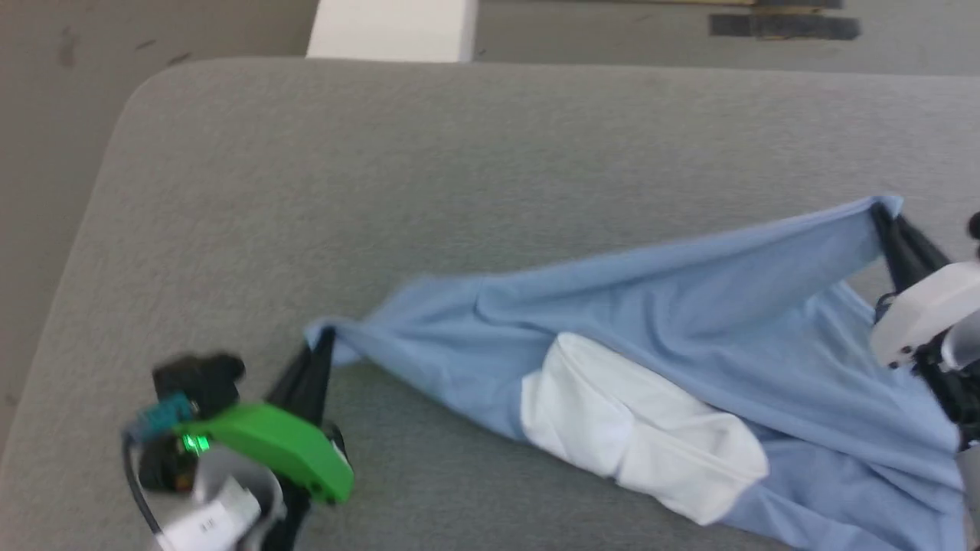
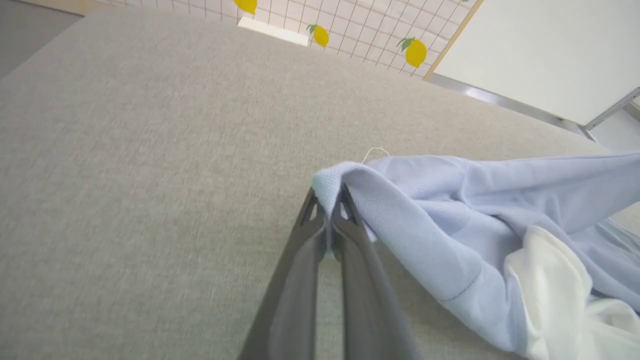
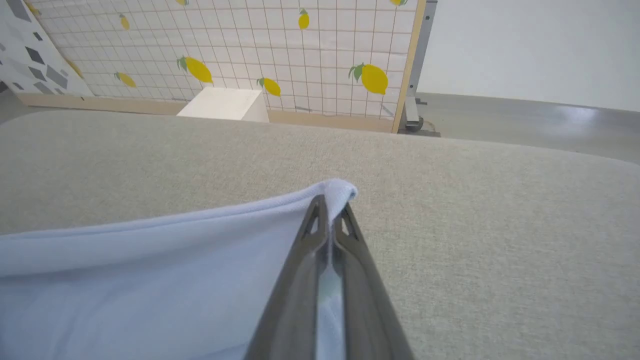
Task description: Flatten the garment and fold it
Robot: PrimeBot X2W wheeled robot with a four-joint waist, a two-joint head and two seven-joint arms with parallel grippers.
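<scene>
Flattening was judged in hand: the shirt, clamped by left pincer and right pincer, was to be drawn taut.

Broad grey table lies open beyond the garment.

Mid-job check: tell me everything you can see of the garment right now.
The garment is a light blue T-shirt of soft knit cloth, with a white sleeve bunched on top near its middle. It is not flat. One blue edge runs in a stretched line between two pinched corners, with the left hand shut on one and the right hand shut on the other. The rest sags in loose folds onto the grey fabric surface.
</scene>
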